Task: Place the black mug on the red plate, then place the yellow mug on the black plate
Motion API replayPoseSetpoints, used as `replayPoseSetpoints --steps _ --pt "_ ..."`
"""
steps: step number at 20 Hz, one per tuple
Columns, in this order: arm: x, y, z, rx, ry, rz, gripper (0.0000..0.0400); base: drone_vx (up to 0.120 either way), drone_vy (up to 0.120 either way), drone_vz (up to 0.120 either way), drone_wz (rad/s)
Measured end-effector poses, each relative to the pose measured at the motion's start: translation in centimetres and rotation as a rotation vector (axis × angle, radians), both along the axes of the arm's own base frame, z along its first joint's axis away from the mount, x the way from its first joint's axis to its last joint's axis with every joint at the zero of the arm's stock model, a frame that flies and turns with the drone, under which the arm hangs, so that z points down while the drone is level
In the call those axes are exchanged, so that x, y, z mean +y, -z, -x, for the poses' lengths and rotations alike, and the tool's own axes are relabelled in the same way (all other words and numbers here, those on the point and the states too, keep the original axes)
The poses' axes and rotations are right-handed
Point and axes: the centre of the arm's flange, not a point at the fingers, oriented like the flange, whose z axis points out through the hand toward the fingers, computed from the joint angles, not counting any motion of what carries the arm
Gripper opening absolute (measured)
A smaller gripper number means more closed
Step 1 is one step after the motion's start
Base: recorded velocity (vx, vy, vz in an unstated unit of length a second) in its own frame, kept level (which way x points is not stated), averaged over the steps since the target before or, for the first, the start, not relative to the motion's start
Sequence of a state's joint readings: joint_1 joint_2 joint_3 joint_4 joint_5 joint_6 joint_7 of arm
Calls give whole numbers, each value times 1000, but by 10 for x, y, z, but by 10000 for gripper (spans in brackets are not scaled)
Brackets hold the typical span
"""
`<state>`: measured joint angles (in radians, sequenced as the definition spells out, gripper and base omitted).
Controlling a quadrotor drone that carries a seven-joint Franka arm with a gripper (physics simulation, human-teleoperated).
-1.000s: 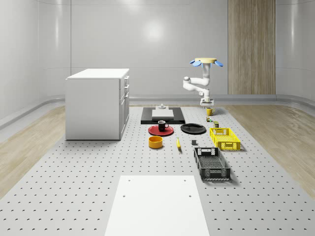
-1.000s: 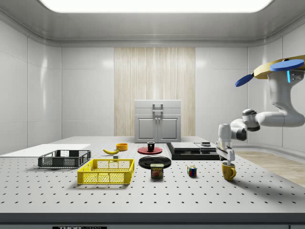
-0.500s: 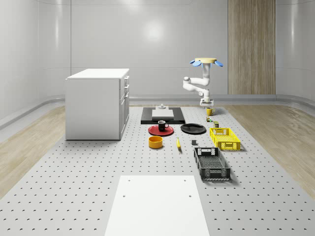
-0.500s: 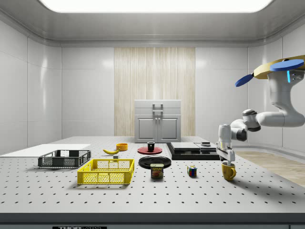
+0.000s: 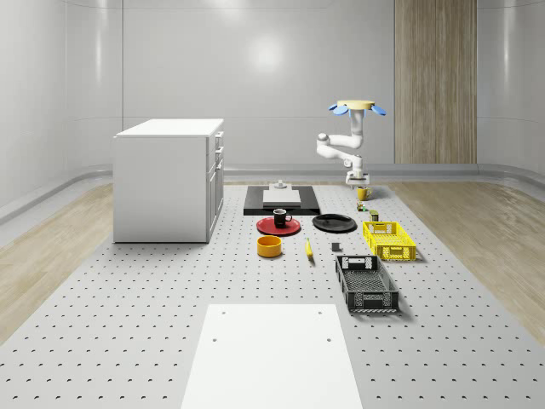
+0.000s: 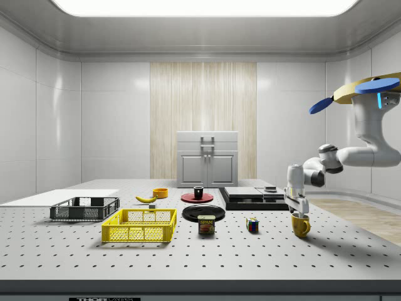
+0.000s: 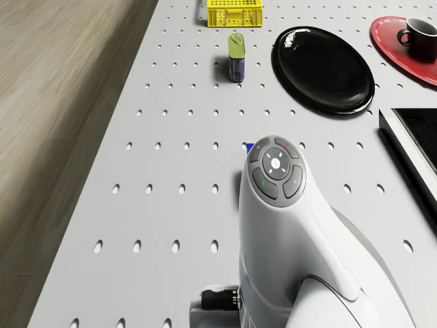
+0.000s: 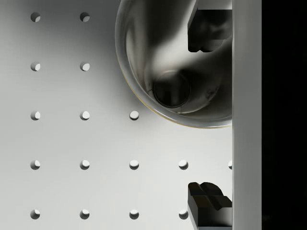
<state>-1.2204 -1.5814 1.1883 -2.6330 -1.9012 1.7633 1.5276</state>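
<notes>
Your drone point(image 6: 366, 91) is hovering at the side view's upper right, beside the tabletop point(image 6: 207, 257). The end effector point(image 6: 298, 212) is sitting released, one finger point(image 8: 208, 28) inside the yellow mug point(image 6: 301, 226), which is standing on the tabletop at right.

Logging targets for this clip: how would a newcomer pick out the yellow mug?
Start at the black slab at the perforated table's far end in the side view, then go to that view's right. The yellow mug stands directly under the gripper, the lone yellow cup, beyond the colored cube.
</notes>
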Motion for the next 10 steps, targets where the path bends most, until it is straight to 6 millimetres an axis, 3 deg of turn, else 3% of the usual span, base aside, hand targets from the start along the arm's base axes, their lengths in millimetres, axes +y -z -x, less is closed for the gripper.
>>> replayPoseSetpoints --steps 2,4,10 --pt "0 -1 0 0 0 0 247 0 0 0 0" --pt "0 -1 0 0 0 0 193 0 0 0 0" --pt "0 -1 0 0 0 0 129 0 0 0 0"
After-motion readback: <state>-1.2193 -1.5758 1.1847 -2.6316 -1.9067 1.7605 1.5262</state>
